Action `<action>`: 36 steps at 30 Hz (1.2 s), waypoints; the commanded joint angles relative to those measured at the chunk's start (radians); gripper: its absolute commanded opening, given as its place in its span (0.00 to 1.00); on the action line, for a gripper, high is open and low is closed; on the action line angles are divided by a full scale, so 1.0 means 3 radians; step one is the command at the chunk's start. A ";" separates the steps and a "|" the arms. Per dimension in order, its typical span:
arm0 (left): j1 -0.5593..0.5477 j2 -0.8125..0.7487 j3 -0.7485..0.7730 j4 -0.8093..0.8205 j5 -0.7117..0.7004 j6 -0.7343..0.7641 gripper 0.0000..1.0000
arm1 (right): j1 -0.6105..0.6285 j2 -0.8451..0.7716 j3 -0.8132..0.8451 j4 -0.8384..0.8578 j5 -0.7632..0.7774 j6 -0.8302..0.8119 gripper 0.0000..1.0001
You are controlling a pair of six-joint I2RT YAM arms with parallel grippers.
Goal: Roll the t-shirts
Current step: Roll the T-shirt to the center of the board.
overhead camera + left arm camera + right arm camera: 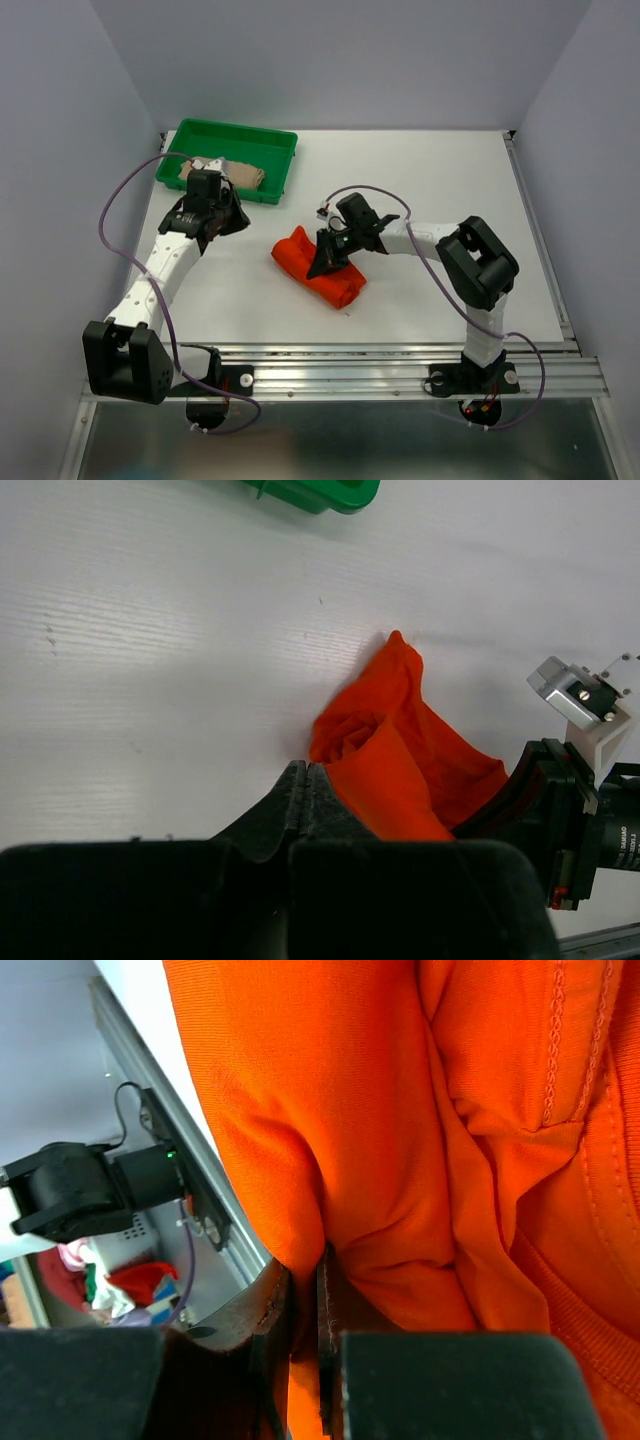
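**Right pincer pinching the orange roll, left one shut on nothing**

Ok, live from the table [440, 190]. My right pincer [303, 1305] is down on the orange-red t-shirt [318, 270], jaws nearly together w/ a thin fold of the cloth nipped between them. Wrist view is orange across the middle and right: soft creases, a stitched hem running down the right side, ribbed edge at bottom right.

From above the shirt is a short, fat bundle lying diagonally mid-table, one end pointing far-left, the other near-right. Loosely rolled, not neat. Far-left end is looser, w/ a peak of cloth sticking up; near-right end is rounder and tighter. Bright, plain, no print. My right pincer sits on its right-hand side, about the middle of its length.

Left pincer [305, 785]: jaws pressed together, nothing in them. It hangs over bare table left of the bundle, apart from it, tips pointed at that loose end.

Second one, the beige t-shirt [228, 173], sits rolled up inside the green tray [240, 136] at the far-left corner, just beyond my left wrist.
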 commanded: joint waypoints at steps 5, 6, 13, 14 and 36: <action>-0.0267 -0.0122 -0.0146 0.0116 0.0150 0.0073 0.00 | -0.0152 0.0183 0.0047 0.0175 -0.0546 0.0050 0.01; -0.0328 -0.0117 -0.0151 0.0116 0.0145 0.0073 0.00 | -0.0182 0.0198 0.0057 0.0175 -0.0567 0.0050 0.01; -0.0839 0.0097 -0.0151 0.0101 0.0053 0.0053 0.00 | -0.0254 0.0326 0.0098 0.0170 -0.0746 0.0029 0.01; -0.0870 0.0123 -0.0156 0.0106 0.0058 0.0063 0.00 | -0.0290 0.0336 0.0098 0.0170 -0.0767 0.0029 0.01; -0.1157 0.0839 0.0022 0.0229 -0.0019 0.0165 0.00 | -0.0459 0.0449 0.0180 0.0165 -0.0956 0.0045 0.02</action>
